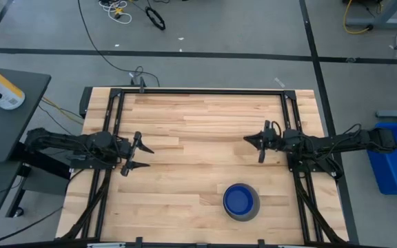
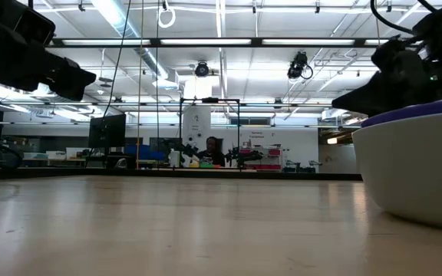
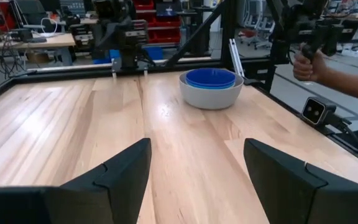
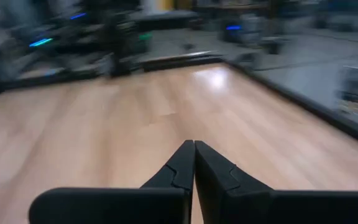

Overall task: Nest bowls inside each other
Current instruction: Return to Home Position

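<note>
Both bowls I can see are nested, dark blue bowl [image 1: 239, 199] inside grey bowl [image 3: 211, 98] on the surface [image 1: 185, 124] nearer my right arm, so stacking looks done; left fingers [image 3: 117, 180] wide apart and empty, right fingers [image 4: 182, 168] closed on nothing

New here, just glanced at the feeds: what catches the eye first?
A grey round plastic bowl with a dark blue plastic bowl nested inside sits on the right half of the wooden table. The left arm waits at the left edge, jaws open; the right arm opposite, jaws shut.
</note>
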`<state>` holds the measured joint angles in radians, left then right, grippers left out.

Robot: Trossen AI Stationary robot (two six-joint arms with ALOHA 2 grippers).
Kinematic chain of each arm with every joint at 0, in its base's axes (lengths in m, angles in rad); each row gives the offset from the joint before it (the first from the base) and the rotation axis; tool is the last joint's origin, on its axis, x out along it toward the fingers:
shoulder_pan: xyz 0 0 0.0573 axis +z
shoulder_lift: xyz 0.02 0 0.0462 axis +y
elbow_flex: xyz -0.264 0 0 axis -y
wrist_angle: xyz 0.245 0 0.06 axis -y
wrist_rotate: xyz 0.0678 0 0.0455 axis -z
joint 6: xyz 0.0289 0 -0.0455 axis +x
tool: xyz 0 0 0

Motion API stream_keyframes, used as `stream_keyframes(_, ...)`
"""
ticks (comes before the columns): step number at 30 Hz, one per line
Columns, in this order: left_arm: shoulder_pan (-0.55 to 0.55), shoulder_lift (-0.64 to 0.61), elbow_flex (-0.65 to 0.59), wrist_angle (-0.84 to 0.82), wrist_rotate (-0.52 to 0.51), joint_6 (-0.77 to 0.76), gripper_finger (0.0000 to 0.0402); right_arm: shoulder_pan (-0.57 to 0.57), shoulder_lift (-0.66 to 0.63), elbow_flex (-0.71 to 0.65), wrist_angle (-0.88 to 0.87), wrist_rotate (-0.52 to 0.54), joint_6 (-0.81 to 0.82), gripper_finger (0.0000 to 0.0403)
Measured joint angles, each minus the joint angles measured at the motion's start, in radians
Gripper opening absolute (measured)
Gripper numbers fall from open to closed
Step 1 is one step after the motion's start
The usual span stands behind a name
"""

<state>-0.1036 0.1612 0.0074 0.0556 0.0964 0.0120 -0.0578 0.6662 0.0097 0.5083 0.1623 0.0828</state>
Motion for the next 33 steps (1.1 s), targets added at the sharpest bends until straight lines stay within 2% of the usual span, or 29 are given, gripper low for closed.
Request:
stream_keyframes(3,0.0,0.0,0.0,-0.002,-0.002,-0.005,0.0263,0.001,-0.004,0.0,-0.012,-0.094,-0.034,0.0019)
stream_keyframes(7,0.0,0.0,0.0,-0.003,-0.002,-0.009,0.0263,0.0,-0.038,0.0,-0.015,-0.073,-0.035,0.0019)
stream_keyframes(12,0.0,0.0,0.0,-0.004,-0.002,-0.027,0.0263,0.0,-0.176,0.0,-0.09,-0.05,-0.082,0.0019)
stream_keyframes(17,0.0,0.0,-0.001,-0.009,-0.002,-0.031,0.0263,0.0,-0.369,0.001,-0.29,-0.05,-0.084,0.002)
stream_keyframes(20,0.0,0.0,-0.001,-0.01,-0.002,-0.032,0.0263,0.0,-0.483,0.031,-0.491,-0.056,-0.048,0.0019)
stream_keyframes(26,0.0,0.0,-0.001,-0.012,-0.003,-0.033,0.0263,0.0,-0.667,0.087,-0.732,-0.134,-0.02,0.0019)
stream_keyframes(30,0.0,0.002,-0.001,-0.014,-0.008,-0.034,0.0263,0.0,-0.661,0.097,-0.748,-0.164,-0.02,0.002)
stream_keyframes(33,0.0,0.002,-0.001,-0.015,-0.01,-0.034,0.0263,0.001,-0.663,0.075,-0.73,-0.138,-0.019,0.0019)
